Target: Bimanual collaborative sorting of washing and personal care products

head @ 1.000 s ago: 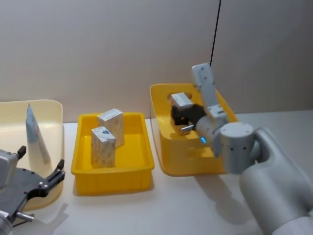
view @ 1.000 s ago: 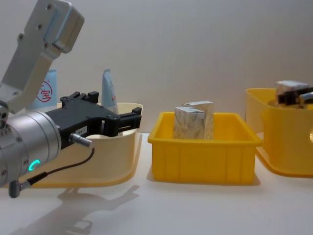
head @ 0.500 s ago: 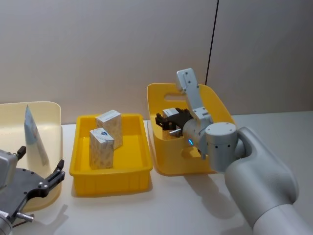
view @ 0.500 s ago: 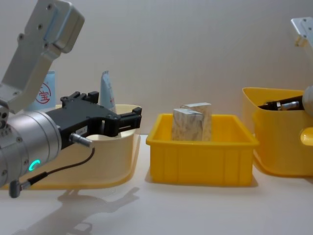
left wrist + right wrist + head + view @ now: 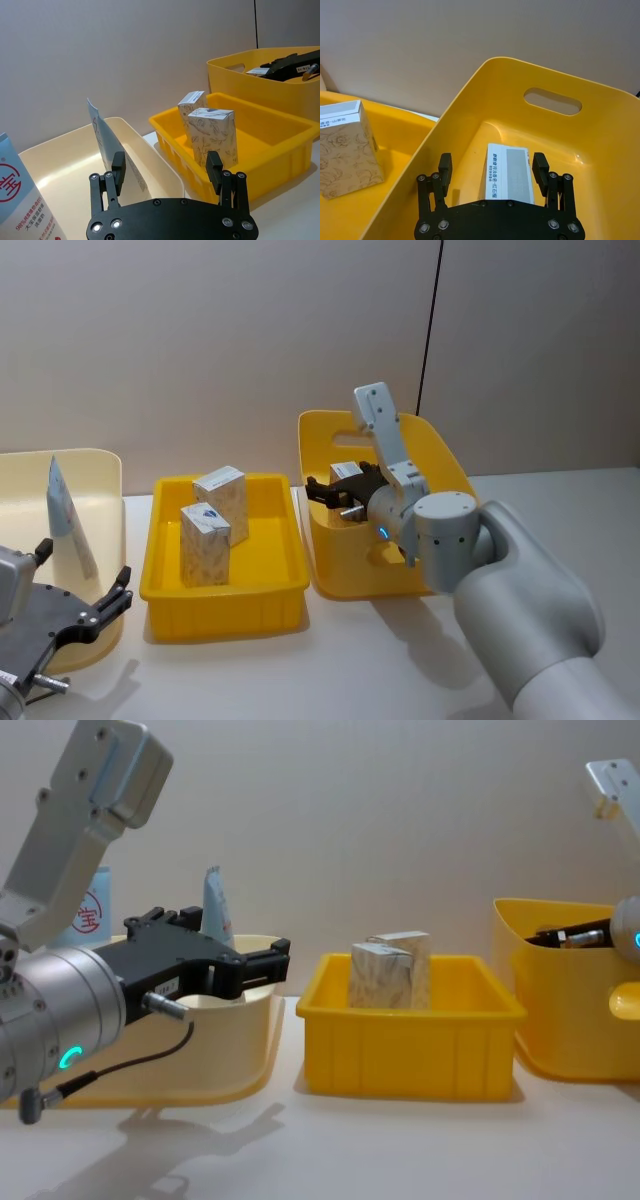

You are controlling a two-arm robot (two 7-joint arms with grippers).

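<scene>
My right gripper hangs open inside the deep yellow bin. A white carton stands upright in that bin between the fingers, which stand clear of its sides. Two marbled cartons stand upright in the shallow yellow bin. Two squeeze tubes stand in the cream tray: a pale one and one with a round red logo. My left gripper is open and holds nothing, low in front of the tray.
The three containers stand in a row on the white table, the cream tray on the left, the shallow bin in the middle, the deep bin on the right. A plain wall rises close behind. Bare table lies in front of the bins.
The right gripper came down and leftward into the deep bin with the white carton, and its fingers now stand apart from it. The left arm has not moved.
</scene>
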